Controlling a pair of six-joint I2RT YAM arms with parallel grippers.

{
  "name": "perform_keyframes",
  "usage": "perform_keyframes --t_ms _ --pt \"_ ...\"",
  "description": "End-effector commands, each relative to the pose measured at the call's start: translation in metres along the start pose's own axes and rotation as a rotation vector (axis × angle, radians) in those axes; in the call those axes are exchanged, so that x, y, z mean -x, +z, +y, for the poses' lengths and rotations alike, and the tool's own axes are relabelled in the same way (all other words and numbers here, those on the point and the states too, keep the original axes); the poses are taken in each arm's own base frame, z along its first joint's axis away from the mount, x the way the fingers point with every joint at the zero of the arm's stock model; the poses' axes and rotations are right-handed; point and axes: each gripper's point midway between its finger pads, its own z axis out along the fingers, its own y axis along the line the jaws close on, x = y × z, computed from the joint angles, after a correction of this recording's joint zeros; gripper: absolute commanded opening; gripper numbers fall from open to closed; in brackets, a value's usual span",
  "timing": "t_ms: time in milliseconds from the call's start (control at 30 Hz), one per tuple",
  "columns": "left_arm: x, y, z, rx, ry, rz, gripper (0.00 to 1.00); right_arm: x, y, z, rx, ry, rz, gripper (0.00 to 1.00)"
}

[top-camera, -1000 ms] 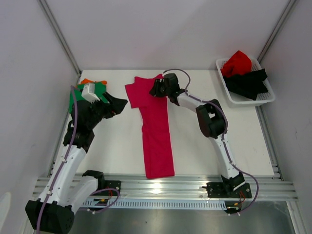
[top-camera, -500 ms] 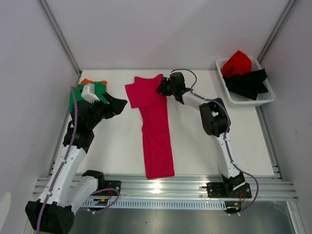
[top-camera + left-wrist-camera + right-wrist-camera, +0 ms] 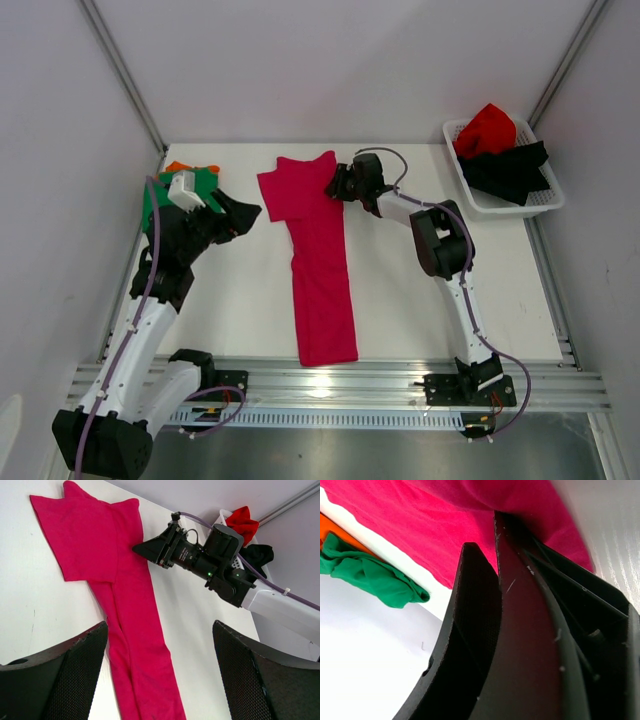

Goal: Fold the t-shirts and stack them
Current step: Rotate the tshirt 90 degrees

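Observation:
A magenta-pink t-shirt (image 3: 320,260) lies in the middle of the table as a long narrow strip, its left sleeve spread out at the far end (image 3: 75,535). My right gripper (image 3: 334,185) rests low at the strip's far right edge (image 3: 482,530). Its jaws stand a narrow gap apart, and I see no cloth clamped between them. My left gripper (image 3: 243,222) hangs wide open above the table left of the shirt (image 3: 159,627), holding nothing. A green t-shirt (image 3: 155,200) and an orange one (image 3: 178,166) lie under the left arm at the far left.
A white lattice basket (image 3: 500,208) at the far right corner holds a red t-shirt (image 3: 487,128) and a black one (image 3: 510,170). Grey walls close the table on three sides. A metal rail (image 3: 340,385) runs along the near edge.
My right gripper has slid to the right, from over the shirt's collar area to its right edge. The shirt and the left arm have stayed where they were.

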Motion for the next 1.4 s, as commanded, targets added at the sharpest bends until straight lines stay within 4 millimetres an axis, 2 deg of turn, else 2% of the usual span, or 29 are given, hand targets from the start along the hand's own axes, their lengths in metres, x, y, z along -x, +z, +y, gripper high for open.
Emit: perform_keyframes --t_ms 0,533,767,900,1100,1167,1233,1267,1333,1367 --pt "0.006 -0.001 -0.002 -0.008 0.018 -0.023 0.87 0.031 -0.018 0.007 -0.015 -0.030 -0.059 0.36" --pt "0.003 0.000 -0.001 -0.011 0.013 -0.019 0.87 0.034 -0.047 -0.044 -0.112 0.003 -0.075 0.36" --pt "0.001 0.002 -0.001 -0.019 0.007 -0.010 0.87 0.027 -0.046 -0.051 -0.107 0.020 -0.065 0.36" --pt "0.000 0.001 -0.001 -0.020 0.015 -0.008 0.87 0.034 -0.049 -0.043 -0.071 0.021 -0.094 0.36" --pt "0.001 0.001 -0.003 -0.031 0.024 -0.008 0.88 0.064 -0.067 -0.011 0.014 -0.012 -0.148 0.36" --pt "-0.002 0.001 -0.006 -0.047 0.016 0.001 0.88 0.077 -0.078 0.004 0.053 -0.027 -0.173 0.36" --pt "-0.004 0.002 -0.008 -0.065 0.001 0.006 0.88 0.082 -0.087 0.014 0.078 -0.033 -0.181 0.37" --pt "-0.011 0.002 -0.009 -0.084 -0.004 0.026 0.88 0.092 -0.096 0.025 0.096 -0.042 -0.199 0.37" --pt "-0.018 0.004 -0.008 -0.092 -0.022 0.039 0.88 0.089 -0.106 0.034 0.107 -0.041 -0.193 0.37" --pt "-0.024 0.005 -0.007 -0.092 -0.029 0.054 0.88 0.099 -0.119 0.045 0.128 -0.050 -0.221 0.38"
